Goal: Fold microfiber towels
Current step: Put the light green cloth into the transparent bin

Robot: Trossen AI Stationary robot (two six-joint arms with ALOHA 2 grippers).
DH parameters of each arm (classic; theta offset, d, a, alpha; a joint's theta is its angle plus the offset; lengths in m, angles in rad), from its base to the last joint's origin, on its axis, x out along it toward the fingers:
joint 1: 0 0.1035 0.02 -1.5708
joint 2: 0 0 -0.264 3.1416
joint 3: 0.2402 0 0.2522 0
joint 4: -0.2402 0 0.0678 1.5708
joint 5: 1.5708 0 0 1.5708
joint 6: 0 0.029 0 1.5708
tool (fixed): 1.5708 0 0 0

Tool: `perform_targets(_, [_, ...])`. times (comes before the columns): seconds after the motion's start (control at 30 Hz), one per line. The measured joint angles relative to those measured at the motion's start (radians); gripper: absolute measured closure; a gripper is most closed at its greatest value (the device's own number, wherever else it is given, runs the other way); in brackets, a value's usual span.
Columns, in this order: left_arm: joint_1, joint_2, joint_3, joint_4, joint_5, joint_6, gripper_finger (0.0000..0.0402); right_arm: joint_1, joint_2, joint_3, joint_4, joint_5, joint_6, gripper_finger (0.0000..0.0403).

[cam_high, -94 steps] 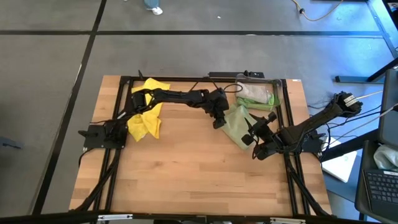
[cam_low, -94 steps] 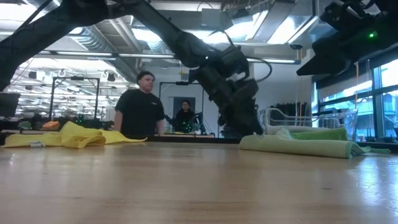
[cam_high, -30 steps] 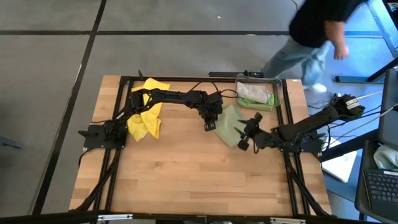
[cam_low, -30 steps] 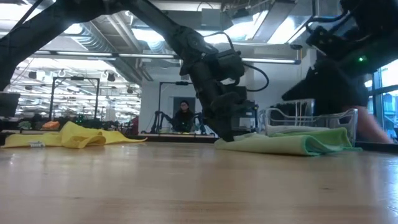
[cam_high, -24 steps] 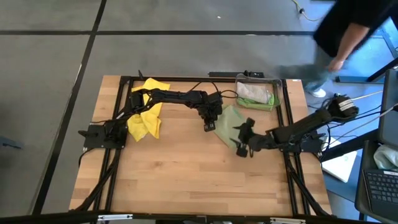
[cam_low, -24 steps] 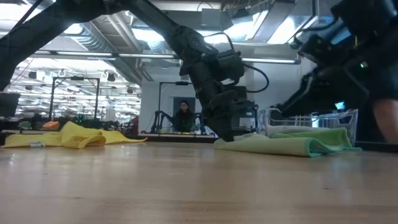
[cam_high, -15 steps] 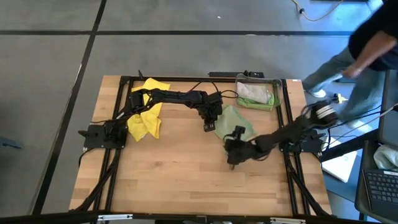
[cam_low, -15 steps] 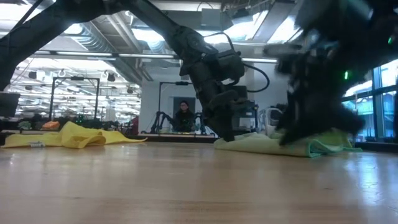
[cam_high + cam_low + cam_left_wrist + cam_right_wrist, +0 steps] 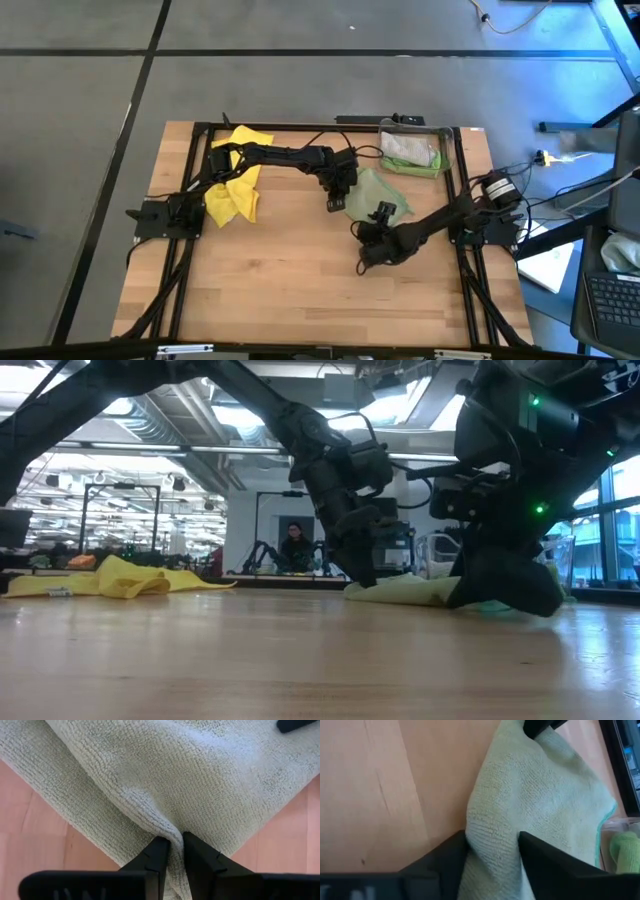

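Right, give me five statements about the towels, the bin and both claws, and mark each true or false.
1. The left claw pinches a ridge of the pale olive-green towel. True.
2. The yellow towel lies folded in the clear bin. False: it lies crumpled on the table, on the left arm's side.
3. The right claw has a fold of the pale olive-green towel between its fingers. True.
4. The clear bin is empty. False: cloths lie in it, one of them bright green.
5. Both claws work on different towels. False: both are at the pale olive-green towel.
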Motion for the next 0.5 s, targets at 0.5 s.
perform_targets(0.5, [0.035, -0.076, -0.001, -0.078, 0.049, 0.161, 0.0346, -0.010, -0.012, 0.029, -0.132, -0.041, -0.059, 0.0386])
